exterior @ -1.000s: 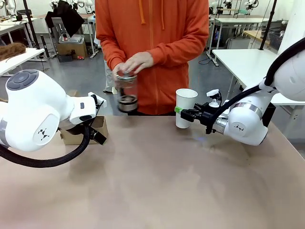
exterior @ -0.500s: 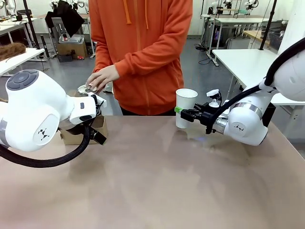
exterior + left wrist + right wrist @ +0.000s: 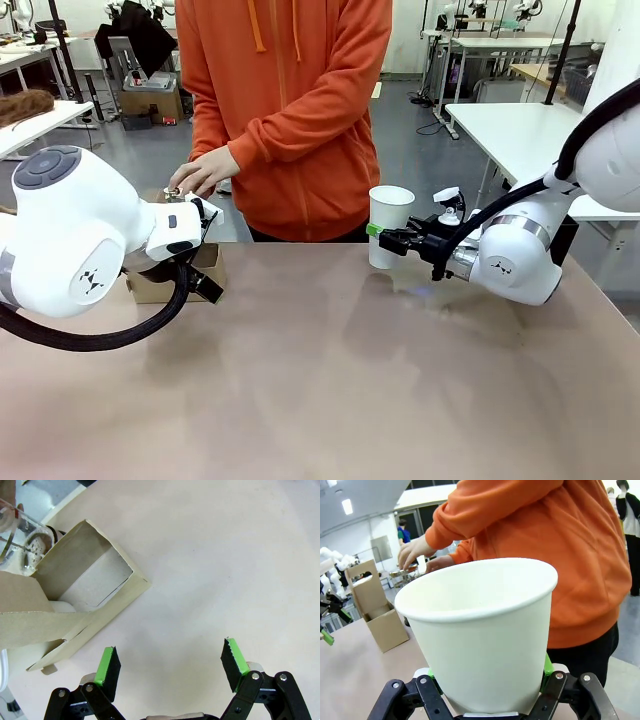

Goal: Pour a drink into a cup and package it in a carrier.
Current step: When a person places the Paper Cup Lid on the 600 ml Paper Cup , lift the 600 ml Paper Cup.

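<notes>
The right gripper [image 3: 384, 234] is clamped on the lower part of the white cup [image 3: 390, 222], holding it upright and lidless at the far side of the table [image 3: 330, 400], right of centre. The left gripper [image 3: 172, 661] hangs with its fingers wide apart over bare tabletop at the far left, just beside the brown cardboard carrier [image 3: 95, 575]. Beyond the carrier, the person's hand [image 3: 205, 170] rests on the metal-trimmed top of the glass pitcher [image 3: 17, 530].
</notes>
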Robot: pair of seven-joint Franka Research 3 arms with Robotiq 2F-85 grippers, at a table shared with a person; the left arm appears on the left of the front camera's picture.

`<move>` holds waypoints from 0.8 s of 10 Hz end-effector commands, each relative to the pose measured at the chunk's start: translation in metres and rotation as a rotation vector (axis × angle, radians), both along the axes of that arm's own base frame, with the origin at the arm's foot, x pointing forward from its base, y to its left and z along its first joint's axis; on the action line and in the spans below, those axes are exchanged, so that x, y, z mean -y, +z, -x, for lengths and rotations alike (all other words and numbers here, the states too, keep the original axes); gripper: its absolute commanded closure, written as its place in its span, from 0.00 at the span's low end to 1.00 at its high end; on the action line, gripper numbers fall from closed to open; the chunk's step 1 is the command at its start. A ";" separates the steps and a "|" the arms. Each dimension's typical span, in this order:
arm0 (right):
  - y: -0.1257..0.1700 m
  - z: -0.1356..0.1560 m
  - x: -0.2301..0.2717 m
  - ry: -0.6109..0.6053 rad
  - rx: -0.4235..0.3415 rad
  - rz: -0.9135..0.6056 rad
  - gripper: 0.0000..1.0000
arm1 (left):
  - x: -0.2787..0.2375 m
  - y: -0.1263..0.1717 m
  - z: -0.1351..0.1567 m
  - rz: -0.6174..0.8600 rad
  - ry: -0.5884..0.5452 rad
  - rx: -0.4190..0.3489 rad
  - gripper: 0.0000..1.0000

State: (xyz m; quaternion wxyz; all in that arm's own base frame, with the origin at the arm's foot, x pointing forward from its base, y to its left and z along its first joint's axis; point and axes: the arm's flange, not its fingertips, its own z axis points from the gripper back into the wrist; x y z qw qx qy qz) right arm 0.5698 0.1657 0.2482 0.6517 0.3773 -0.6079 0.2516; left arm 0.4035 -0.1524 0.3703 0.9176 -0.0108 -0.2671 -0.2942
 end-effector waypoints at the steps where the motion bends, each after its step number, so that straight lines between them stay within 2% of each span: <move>1: 0.005 0.001 -0.002 -0.001 0.005 -0.004 0.20 | -0.001 0.000 0.000 0.003 0.000 0.000 0.00; 8: 0.005 0.001 -0.002 -0.001 0.005 -0.004 0.20 | -0.001 0.000 0.000 0.003 0.000 0.000 0.00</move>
